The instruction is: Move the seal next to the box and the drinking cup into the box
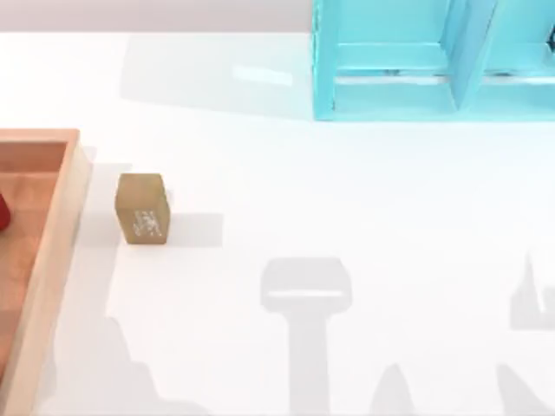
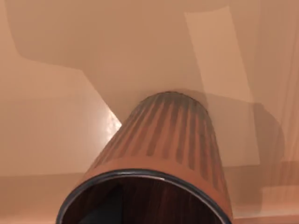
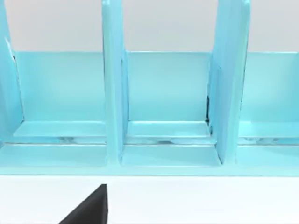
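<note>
Drinking cup point(image 2: 163, 154) is standing upright on the box point(image 2: 60, 121) floor, ribbed side facing the camera, dark rim nearest. Shadows are lying across the floor beyond the cup.

One matte black, angular wedge of the right gripper point(image 3: 88, 207) — plain, flat-faced, sharp-edged, unmarked.

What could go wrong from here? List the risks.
1. The drinking cup stands over the box floor with the left wrist camera close above it; pulling away carelessly could tip it.
2. The seal stands close beside the box wall; a sideways sweep of the arm might knock it away.
</note>
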